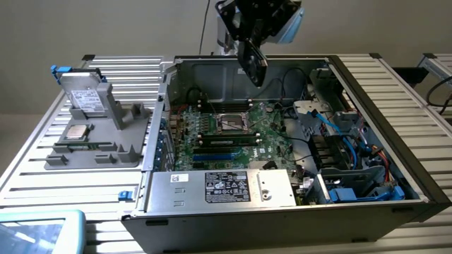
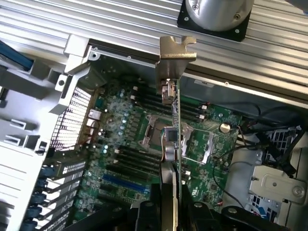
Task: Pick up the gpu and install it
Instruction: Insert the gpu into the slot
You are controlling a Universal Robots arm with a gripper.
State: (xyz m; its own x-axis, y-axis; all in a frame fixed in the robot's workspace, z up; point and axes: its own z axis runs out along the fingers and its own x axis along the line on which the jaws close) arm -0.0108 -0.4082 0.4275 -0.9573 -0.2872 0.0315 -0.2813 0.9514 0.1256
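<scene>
Gripper of black metal, jaws partly closed, clamped on small flat gpu card above open grey steel computer case. From exterior view, broad dark cooler face, upright over green motherboard. From wrist view, thin green board edge-on, notched silver bracket, ribbed aluminium table beyond.

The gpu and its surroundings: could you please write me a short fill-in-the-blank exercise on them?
The pincer holds the gpu ___ the open computer case. The motherboard inside the case is ___ in colour. The hard drive sits in a grey holder on the exterior view's ___.
Missing words: above; green; left.
</scene>
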